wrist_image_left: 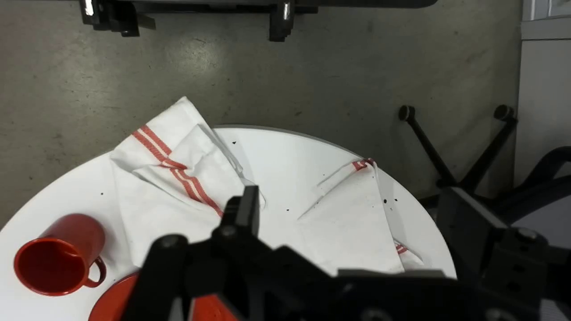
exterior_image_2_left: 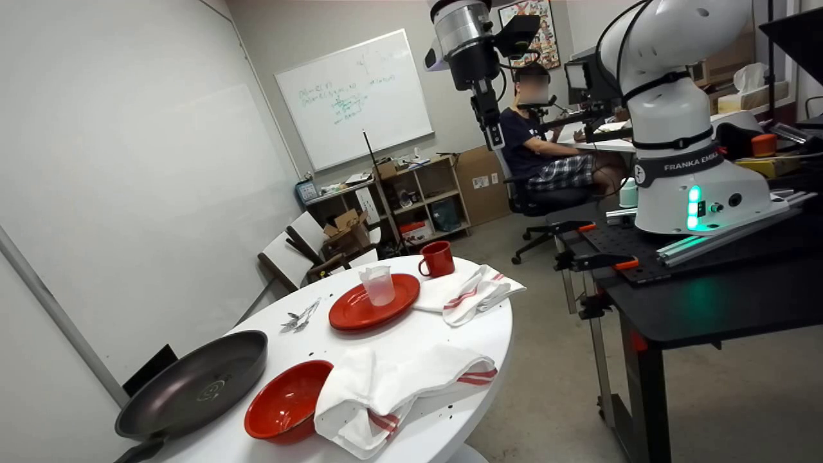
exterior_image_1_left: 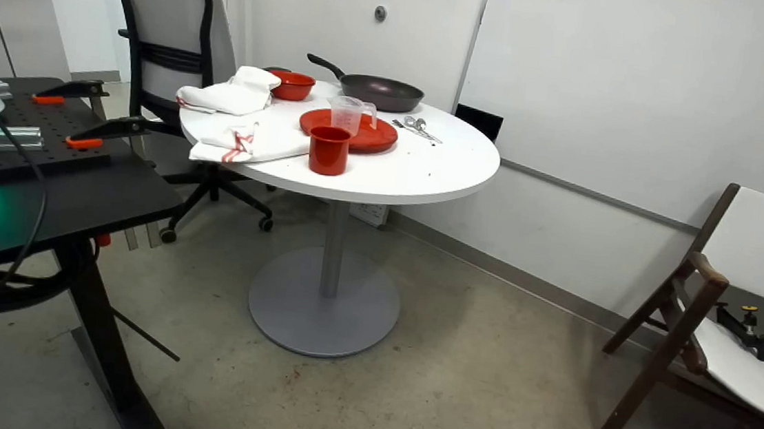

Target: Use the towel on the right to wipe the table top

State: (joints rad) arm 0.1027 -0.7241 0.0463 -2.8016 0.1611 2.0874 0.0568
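Note:
The round white table top (exterior_image_1_left: pixel 450 151) bears two white towels with red stripes and scattered dark crumbs (wrist_image_left: pixel 385 201). One towel (wrist_image_left: pixel 352 227) lies folded at the right of the wrist view; in an exterior view it lies against the red bowl (exterior_image_2_left: pixel 405 386). The second towel (wrist_image_left: pixel 156 178) is at the left of the wrist view, by the red mug, one corner hanging past the table edge (exterior_image_2_left: pixel 472 296). My gripper (wrist_image_left: pixel 355 209) is open and empty. It hangs above the table in an exterior view (exterior_image_2_left: pixel 494 135), apart from both towels, its fingers framing the right-hand towel in the wrist view.
The red mug (exterior_image_2_left: pixel 437 259), red plate (exterior_image_2_left: pixel 350 315) with a clear measuring cup (exterior_image_2_left: pixel 379 287), cutlery (exterior_image_2_left: pixel 301 316), red bowl (exterior_image_2_left: pixel 289 405) and dark pan (exterior_image_2_left: pixel 199 386) stand on the table top. A black desk (exterior_image_2_left: pixel 739 302) carries the arm. An office chair (exterior_image_1_left: pixel 170 30) stands close by.

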